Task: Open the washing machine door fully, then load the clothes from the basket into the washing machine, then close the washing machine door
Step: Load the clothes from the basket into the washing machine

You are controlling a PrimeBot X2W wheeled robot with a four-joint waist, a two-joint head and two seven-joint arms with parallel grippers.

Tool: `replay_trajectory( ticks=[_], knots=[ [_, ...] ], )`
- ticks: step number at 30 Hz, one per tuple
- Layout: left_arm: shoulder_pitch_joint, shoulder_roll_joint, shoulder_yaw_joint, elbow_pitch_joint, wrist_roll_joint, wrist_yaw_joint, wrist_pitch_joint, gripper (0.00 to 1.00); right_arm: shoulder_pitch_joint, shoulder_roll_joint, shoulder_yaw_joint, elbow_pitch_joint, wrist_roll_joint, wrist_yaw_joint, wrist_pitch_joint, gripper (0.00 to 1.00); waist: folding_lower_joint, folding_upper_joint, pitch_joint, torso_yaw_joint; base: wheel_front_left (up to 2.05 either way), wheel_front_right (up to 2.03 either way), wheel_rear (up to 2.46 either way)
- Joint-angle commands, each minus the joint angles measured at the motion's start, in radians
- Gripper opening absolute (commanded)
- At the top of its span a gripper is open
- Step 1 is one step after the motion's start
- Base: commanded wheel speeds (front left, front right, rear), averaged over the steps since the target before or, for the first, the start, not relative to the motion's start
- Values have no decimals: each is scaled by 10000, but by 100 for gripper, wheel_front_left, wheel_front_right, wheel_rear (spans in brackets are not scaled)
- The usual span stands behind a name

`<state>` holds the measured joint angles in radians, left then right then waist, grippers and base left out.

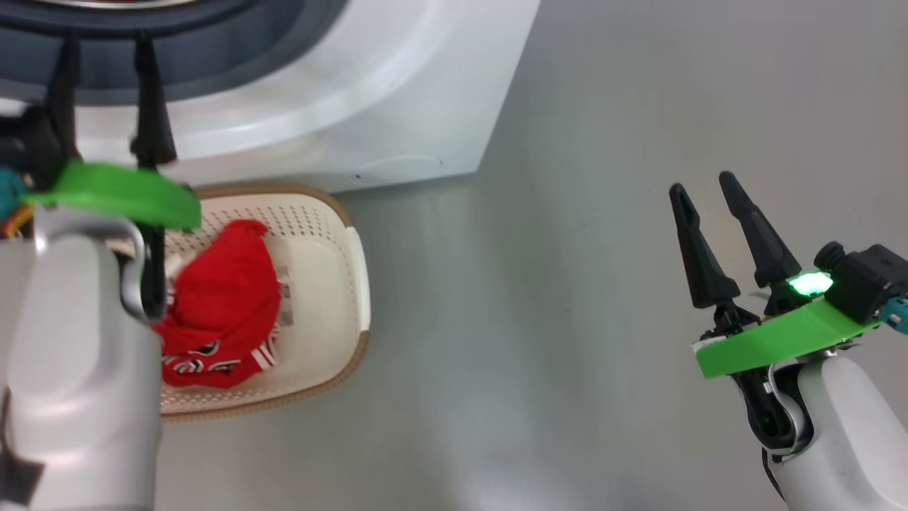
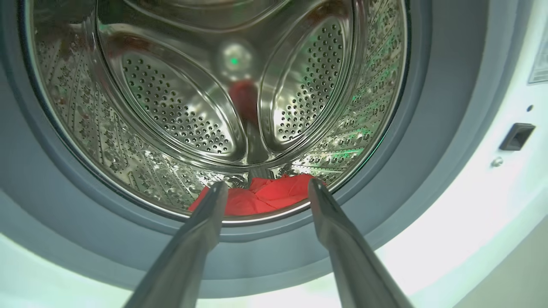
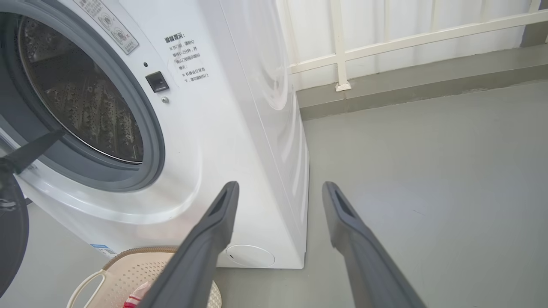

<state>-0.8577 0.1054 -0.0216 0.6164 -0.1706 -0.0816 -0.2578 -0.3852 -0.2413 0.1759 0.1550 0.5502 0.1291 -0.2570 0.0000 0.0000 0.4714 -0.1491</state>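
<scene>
Left gripper (image 1: 106,39): stands spread as wide as it goes, grips nothing, points at the mouth of the washing machine (image 1: 397,106), with its fingertips before the lower edge of the grey rubber seal (image 2: 64,205) and aimed into the steel drum (image 2: 171,98). Right gripper (image 1: 702,183): just as wide open and just as empty, hangs over the bare grey floor (image 1: 567,319), well apart from the machine's right front corner. Basket (image 1: 351,284): sits on the floor just beside the machine's lower front edge, near that right corner, its left part hidden under the pale left forearm. Clothes (image 1: 227,298): lie heaped red in the basket toward its left side, showing white-and-black trim at the near edge. Red bundle (image 2: 265,196): lies at the bottom front of the drum, just behind the seal's lower lip. Counts: two grippers, two dark fingers on each; one machine; one basket; two lots of red cloth, one in the basket and one in the drum; number of pieces in either lot, cannot tell.
</scene>
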Motion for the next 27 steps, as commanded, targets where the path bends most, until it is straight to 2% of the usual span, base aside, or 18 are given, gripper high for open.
replay_trajectory(
  ticks=[1, 13, 27],
  knots=[
    [447, 291, 255, -446, -27, -104, -39, 100, 325, -123, 111, -184, -4, 16, -48, 100, 0, 0, -433, 283, 0, 0, 0],
    [3307, 102, 662, -2354, -57, -328, -40, 100, 937, -313, 200, 11, -30, 16, -48, 100, 0, 0, -1727, 805, 0, 0, 0],
    [5574, -154, 1007, -3323, -286, -419, -40, 100, 1619, -479, 390, 255, 13, 16, -48, 100, 0, 0, -3065, 1005, 0, 0, 0]
  ],
)
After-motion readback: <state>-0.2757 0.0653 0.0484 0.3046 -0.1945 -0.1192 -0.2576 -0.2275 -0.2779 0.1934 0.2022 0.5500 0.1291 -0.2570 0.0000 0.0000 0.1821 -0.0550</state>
